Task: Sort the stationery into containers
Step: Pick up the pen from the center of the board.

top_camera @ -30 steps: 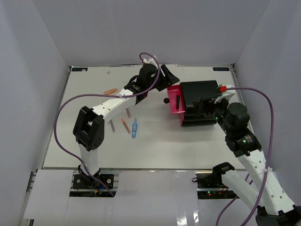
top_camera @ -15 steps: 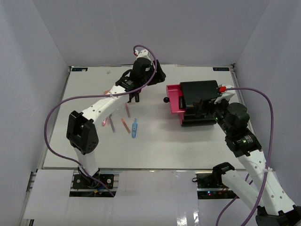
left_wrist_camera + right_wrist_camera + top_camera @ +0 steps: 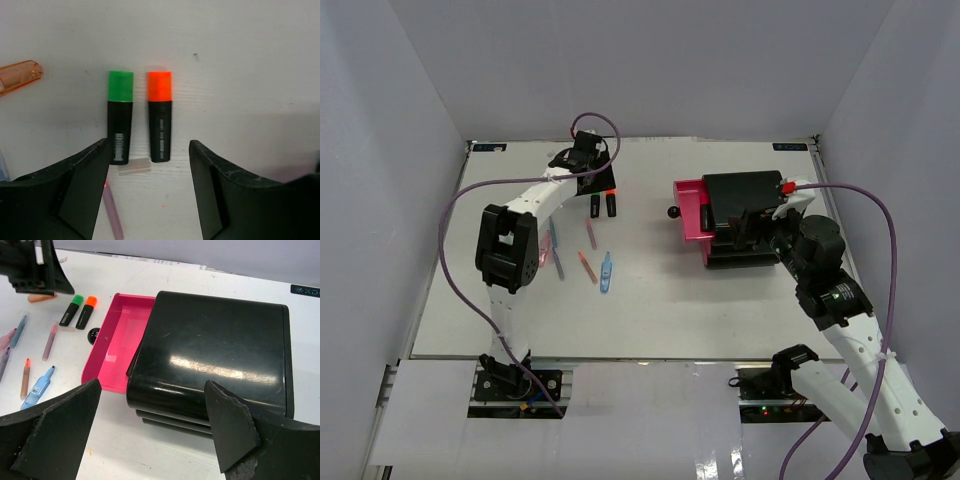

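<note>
left pincer (image 3: 148, 147) open wide and empty, poised just above green highlighter (image 3: 120, 120) and orange highlighter (image 3: 160, 120), these two side by side on white table (image 3: 660, 310). right pincer (image 3: 152, 385) spread wide too, gripping nothing, close over black cabinet (image 3: 215, 355) with top pink drawer (image 3: 117, 340) pulled out. loose pens (image 3: 586, 267) scattered left of centre. plain pale grey walls (image 3: 650, 60) on three sides.
</note>
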Action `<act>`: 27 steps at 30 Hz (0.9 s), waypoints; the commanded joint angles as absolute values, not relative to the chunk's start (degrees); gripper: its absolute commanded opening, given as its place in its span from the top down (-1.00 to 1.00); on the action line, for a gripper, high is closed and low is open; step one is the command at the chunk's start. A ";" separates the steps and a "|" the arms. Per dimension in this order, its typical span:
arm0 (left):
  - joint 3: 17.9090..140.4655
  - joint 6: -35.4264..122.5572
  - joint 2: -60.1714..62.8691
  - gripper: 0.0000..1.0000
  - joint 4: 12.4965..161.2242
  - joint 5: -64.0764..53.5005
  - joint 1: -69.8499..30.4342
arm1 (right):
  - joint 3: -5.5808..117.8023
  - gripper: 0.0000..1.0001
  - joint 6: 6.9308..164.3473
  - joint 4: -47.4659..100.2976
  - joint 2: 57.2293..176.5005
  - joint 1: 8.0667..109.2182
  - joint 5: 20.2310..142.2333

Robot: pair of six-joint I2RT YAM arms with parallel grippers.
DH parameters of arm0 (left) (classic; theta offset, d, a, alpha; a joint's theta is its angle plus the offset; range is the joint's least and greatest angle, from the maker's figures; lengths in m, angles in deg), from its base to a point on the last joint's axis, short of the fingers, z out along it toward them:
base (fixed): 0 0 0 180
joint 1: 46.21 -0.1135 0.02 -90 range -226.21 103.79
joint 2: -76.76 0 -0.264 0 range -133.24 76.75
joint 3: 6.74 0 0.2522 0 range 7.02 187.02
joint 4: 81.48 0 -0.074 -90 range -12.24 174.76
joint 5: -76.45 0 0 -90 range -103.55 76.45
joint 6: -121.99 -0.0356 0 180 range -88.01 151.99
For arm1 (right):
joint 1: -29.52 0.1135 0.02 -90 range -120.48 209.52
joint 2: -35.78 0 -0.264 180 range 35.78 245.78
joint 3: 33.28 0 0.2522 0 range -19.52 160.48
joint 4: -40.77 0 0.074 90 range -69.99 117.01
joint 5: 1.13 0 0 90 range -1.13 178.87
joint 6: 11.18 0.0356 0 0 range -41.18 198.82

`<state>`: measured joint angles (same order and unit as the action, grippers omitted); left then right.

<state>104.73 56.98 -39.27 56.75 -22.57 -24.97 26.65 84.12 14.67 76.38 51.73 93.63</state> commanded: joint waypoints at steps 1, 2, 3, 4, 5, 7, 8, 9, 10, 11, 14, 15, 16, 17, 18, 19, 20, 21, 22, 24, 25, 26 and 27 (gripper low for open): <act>108.35 53.79 -42.33 -0.48 54.17 -22.95 -26.08 | 26.36 -0.80 83.31 15.15 76.13 52.02 93.88; 110.01 53.17 -43.38 -0.49 54.17 -23.13 -26.08 | 26.18 -0.80 83.39 14.97 76.13 52.02 93.80; 110.63 52.82 -45.22 -0.48 54.08 -23.30 -26.17 | 26.09 -0.80 83.48 14.97 76.13 52.02 93.80; 111.08 52.55 -46.11 -0.49 54.08 -23.57 -26.17 | 26.09 -0.80 83.40 14.88 76.13 52.02 93.80; 111.95 52.29 -46.90 -0.49 54.08 -24.18 -26.43 | 26.00 -0.80 83.48 14.80 76.21 52.02 93.71; 112.40 52.29 -48.57 -0.49 54.17 -24.45 -26.87 | 26.18 -0.80 83.39 14.62 76.30 52.02 93.71; 112.57 52.29 -49.10 -0.48 54.00 -24.53 -26.96 | 26.09 -0.80 83.48 14.53 76.30 51.93 93.71; 112.66 52.38 -49.80 -0.48 54.08 -24.54 -27.22 | 26.00 -0.80 83.48 14.44 76.30 52.01 93.88; 112.84 52.38 -49.81 -0.48 54.08 -24.62 -27.31 | 26.00 -0.80 83.40 14.44 76.21 52.02 93.88; 112.93 52.38 -50.42 -0.48 54.08 -24.80 -27.40 | 25.83 -0.80 83.39 14.44 76.13 52.02 93.97; 113.10 52.20 -51.65 -0.47 54.08 -24.89 -27.75 | 25.57 -0.80 83.39 14.44 75.95 52.02 94.06; 113.10 52.20 -51.83 -0.45 54.08 -24.89 -27.84 | 25.48 -0.80 83.39 14.36 76.04 52.02 94.06; 113.28 52.20 -52.09 -0.44 54.17 -24.97 -27.93 | 25.39 -0.80 83.31 14.35 76.04 52.02 94.06; 113.36 52.20 -52.61 -0.42 54.08 -25.15 -28.01 | 25.39 -0.80 83.31 14.35 76.04 52.02 94.06; 113.37 52.11 -52.79 -0.40 54.08 -25.06 -28.10 | 25.30 -0.80 83.31 14.35 76.13 52.02 94.06; 113.45 52.20 -52.97 -0.37 54.08 -25.15 -28.28 | 25.30 -0.80 83.31 14.35 75.95 52.02 94.15; 113.45 52.20 -53.06 -0.34 54.08 -25.06 -28.28 | 25.21 -0.80 83.39 14.35 76.04 51.93 94.15; 113.37 52.20 -53.15 -0.31 54.17 -24.98 -28.36 | 25.21 -0.80 83.39 14.35 76.04 51.93 94.06; 113.45 52.29 -53.23 -0.29 54.17 -24.80 -28.37 | 25.13 -0.80 83.39 14.35 76.04 52.01 94.15; 113.63 52.20 -53.85 -0.20 54.17 -24.62 -28.37 | 24.95 -0.80 83.31 14.35 76.13 52.01 94.06; 113.72 51.94 -54.02 -0.17 54.26 -24.45 -28.37 | 25.04 -0.80 83.39 14.35 76.13 52.02 94.06; 113.89 51.85 -54.20 -0.13 54.26 -24.45 -28.37 | 24.95 -0.80 83.39 14.35 76.30 52.02 94.06; 113.89 51.94 -54.29 -0.09 54.26 -24.45 -28.37 | 24.95 -0.80 83.39 14.35 76.39 52.02 93.97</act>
